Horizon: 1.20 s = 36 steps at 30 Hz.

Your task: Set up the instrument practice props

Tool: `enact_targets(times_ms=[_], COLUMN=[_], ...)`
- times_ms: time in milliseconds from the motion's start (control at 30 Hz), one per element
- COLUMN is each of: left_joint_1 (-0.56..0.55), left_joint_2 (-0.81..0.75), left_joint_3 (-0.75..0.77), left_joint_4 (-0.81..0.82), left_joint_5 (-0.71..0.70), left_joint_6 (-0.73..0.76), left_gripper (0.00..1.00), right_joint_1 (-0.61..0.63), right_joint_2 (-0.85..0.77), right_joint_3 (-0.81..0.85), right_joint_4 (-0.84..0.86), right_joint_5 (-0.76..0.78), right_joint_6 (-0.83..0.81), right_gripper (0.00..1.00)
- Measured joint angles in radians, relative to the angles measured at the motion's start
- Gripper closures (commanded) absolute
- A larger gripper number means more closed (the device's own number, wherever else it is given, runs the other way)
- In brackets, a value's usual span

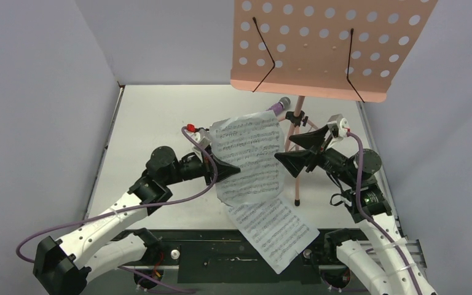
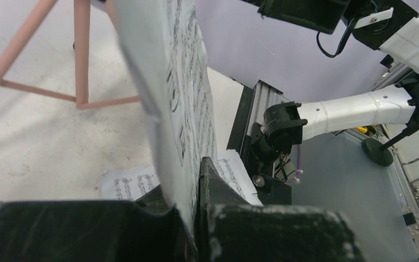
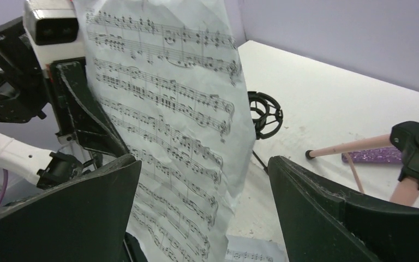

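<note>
My left gripper [image 1: 227,169] is shut on the left edge of a white sheet-music page [image 1: 249,160] and holds it upright above the table; the pinch shows in the left wrist view [image 2: 196,183]. A second page [image 1: 276,233] lies flat near the front edge. My right gripper [image 1: 301,150] is open and empty, its jaws either side of the held page's right edge [image 3: 169,109] without touching it. The pink perforated music stand [image 1: 326,46] stands at the back, just behind the right gripper. The purple microphone [image 1: 278,106] lies behind the page. The black mic stand [image 3: 264,114] shows beyond the page.
The music stand's pink tripod legs [image 2: 81,54] spread over the table behind and below the held page. One leg [image 3: 349,146] ends next to the microphone [image 3: 371,155]. Grey walls close in the table on the left, right and back.
</note>
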Motion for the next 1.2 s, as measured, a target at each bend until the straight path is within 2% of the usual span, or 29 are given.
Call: enact_targets(times_ms=[600, 933, 1200], left_joint_1=[0.000, 0.000, 0.002], left_joint_2=[-0.077, 0.032, 0.130], left_joint_3=[0.230, 0.458, 0.658], left_joint_4=[-0.107, -0.146, -0.192], left_joint_5=[0.037, 0.071, 0.023], left_joint_6=[0.089, 0.093, 0.111], left_gripper=[1.00, 1.00, 1.00], right_joint_1=[0.000, 0.000, 0.000], right_joint_2=[0.000, 0.062, 0.097], right_joint_3=[0.227, 0.330, 0.431], right_joint_4=[-0.170, -0.183, -0.236], right_joint_5=[0.082, 0.148, 0.241], right_joint_6=[-0.111, -0.118, -0.142], right_gripper=[0.10, 0.10, 0.10])
